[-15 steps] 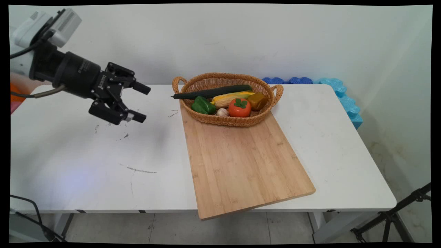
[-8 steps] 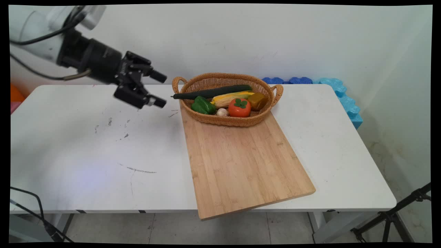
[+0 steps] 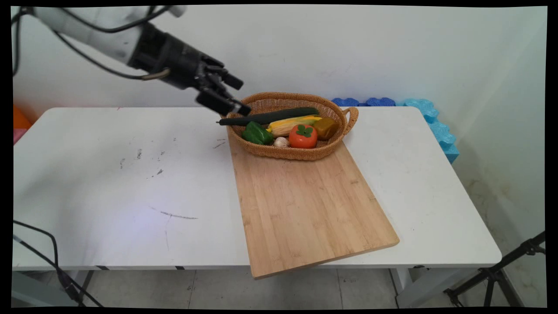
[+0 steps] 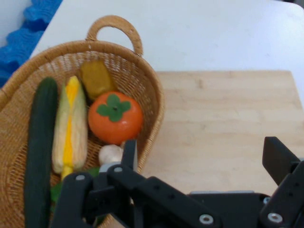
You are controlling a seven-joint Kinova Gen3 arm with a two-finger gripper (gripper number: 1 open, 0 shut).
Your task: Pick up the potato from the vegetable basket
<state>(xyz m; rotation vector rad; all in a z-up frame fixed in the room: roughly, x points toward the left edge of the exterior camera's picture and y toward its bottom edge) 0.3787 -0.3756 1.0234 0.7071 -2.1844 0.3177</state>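
Main view: the end effector (image 3: 239,95), fingers apart and empty, hangs over the basket's (image 3: 279,153) left end, nearest the cucumber (image 3: 270,116). It looks stiff, smooth, likely light; mid-length suits a grip.

Hand view: linkage hides the pepper (image 4: 59,190); the garlic (image 4: 110,154) peeks beside one finger (image 4: 129,153).

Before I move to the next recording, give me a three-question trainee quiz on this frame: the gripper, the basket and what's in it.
1. True or false: the gripper is open.
2. Which item pokes out past the wicker basket rim at the gripper's end? A cucumber; B persimmon; C garlic bulb
3. Fill in: the basket sits on the far end of the wooden ____.

Key: 1 true, its fingers stand apart, holding nothing. 2 A. 3 cutting board.
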